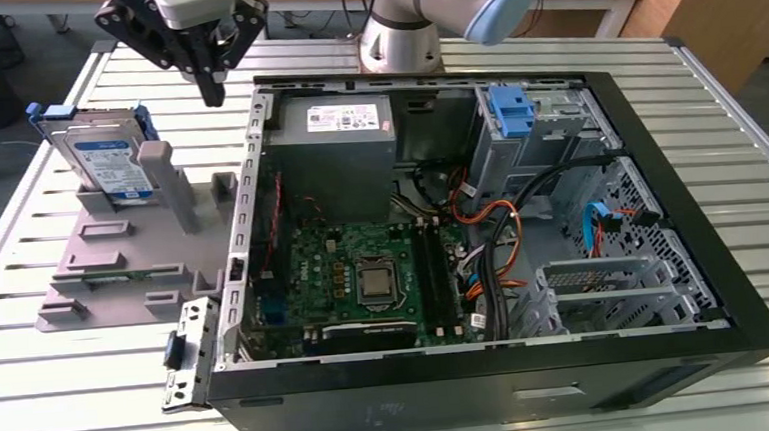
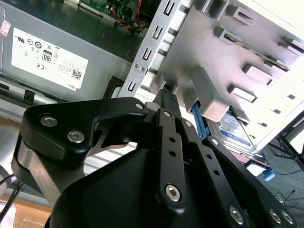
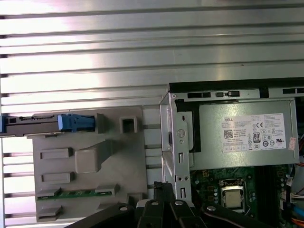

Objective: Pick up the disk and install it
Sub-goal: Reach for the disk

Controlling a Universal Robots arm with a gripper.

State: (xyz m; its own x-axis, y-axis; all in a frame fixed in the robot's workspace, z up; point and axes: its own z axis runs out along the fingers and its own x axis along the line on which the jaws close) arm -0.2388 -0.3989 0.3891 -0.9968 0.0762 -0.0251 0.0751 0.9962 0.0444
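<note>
On the slatted desk (image 1: pixel 75 395), an open computer case (image 1: pixel 503 399) beside a grey holder (image 1: pixel 107 263).
The disk (image 1: pixel 108 162), blue-and-white label showing, stands on edge in the holder, open room above; the gripper (image 1: pixel 212 86) hangs closed and empty between it and the white-labelled power supply (image 1: pixel 332 129).

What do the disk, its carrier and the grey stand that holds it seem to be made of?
The disk: likely metal, going by its silver casing, with a glossy label. Its carrier: blue plastic, by the even moulded colour. The grey stand: probably matte plastic, as its surface is uniform and dull, though painted metal is possible.
</note>
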